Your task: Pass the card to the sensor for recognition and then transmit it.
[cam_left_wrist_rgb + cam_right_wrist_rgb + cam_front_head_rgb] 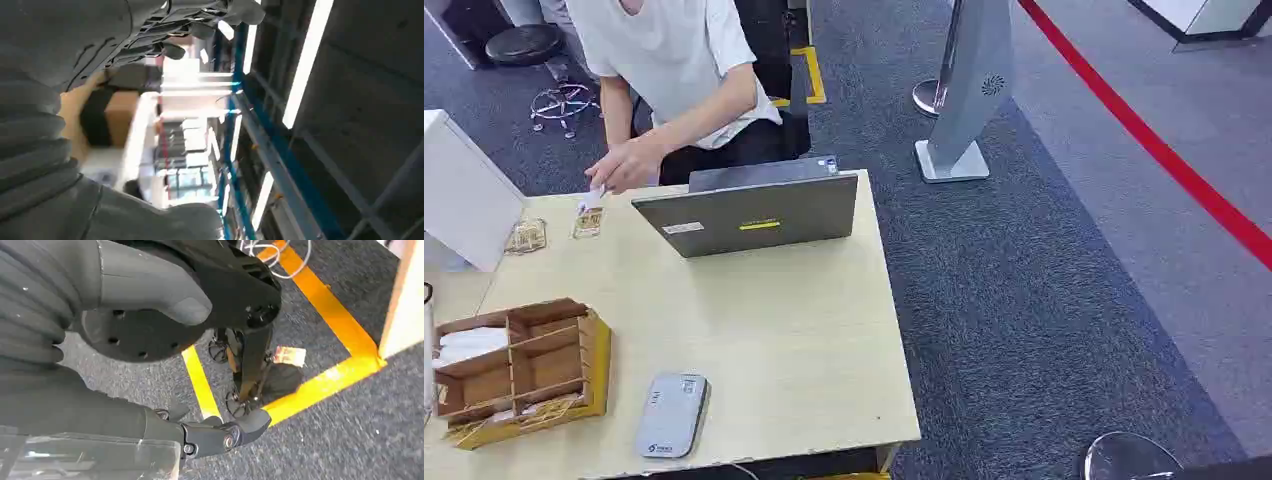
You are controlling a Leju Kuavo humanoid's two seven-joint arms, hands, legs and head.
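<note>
Trouble is most likely at the pickup, since neither robot hand is anywhere near the table [804, 340] yet. The card [587, 222] lies at the far corner of the table, just under a person's hand [624, 165], well away from both robot hands, so a reach there could bump that hand or the open laptop [749, 212] beside it. The sensor [671, 415], the grey pad at the near edge, sits much closer to the robot, next to the wooden organiser [524, 370], which could get clipped on the way.

The left robot hand [195, 30] points up toward the ceiling lights, fingers loosely curled, nothing in it as far as can be seen. The right robot hand [170, 365] hangs over the carpet and yellow floor tape [320, 330], thumb and fingers apart, empty and touching nothing.
</note>
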